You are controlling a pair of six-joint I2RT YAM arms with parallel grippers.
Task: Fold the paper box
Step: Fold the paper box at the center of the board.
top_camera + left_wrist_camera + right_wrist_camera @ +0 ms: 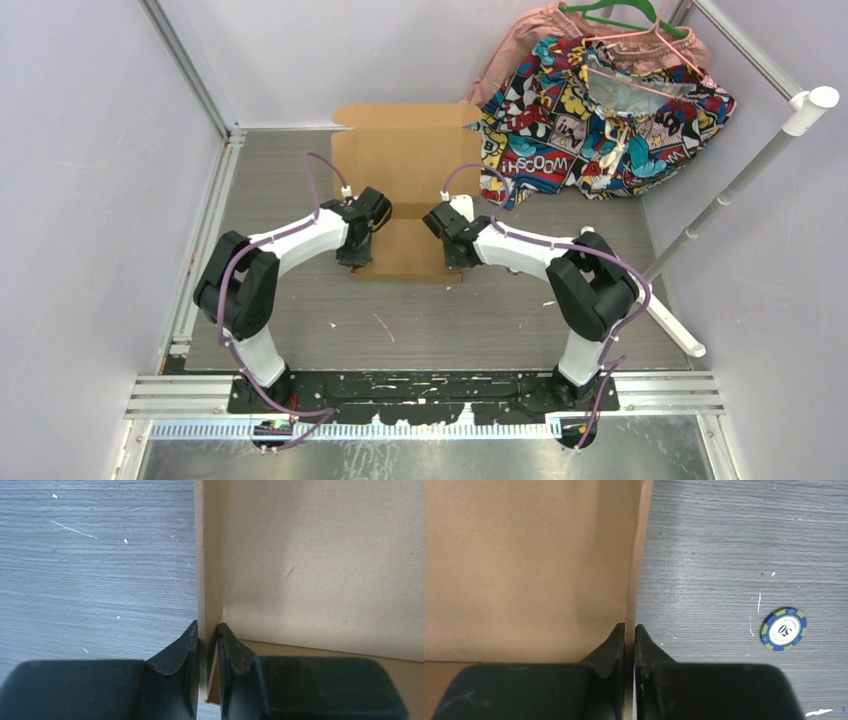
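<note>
Paper box (405, 160): plain brown cardboard, lying about midway between the left and right edges of the surface (300, 320); its back part reaches the far edge, its near part sits between the two arms
Left arm (300, 240): reaches in to the box's left side
Left jaws: slightly open around the box's left wall, which stands upright in the left wrist view; one finger (180, 652) is outside over the bare surface, the other inside over the box floor
Right arm (520, 250): reaches in to the box's right side
Right jaws: pinched on the thin edge of the box's right wall; brown board lies to one side of them, grey surface to the other
Chip (784, 629): round, blue and green rim, white centre marked 50; flat on the surface, apart from the box's right wall
Comic-print cloth (600, 120): heaped at the far right corner, its edge just beside the box
Hanger (612, 12): green, above the cloth
</note>
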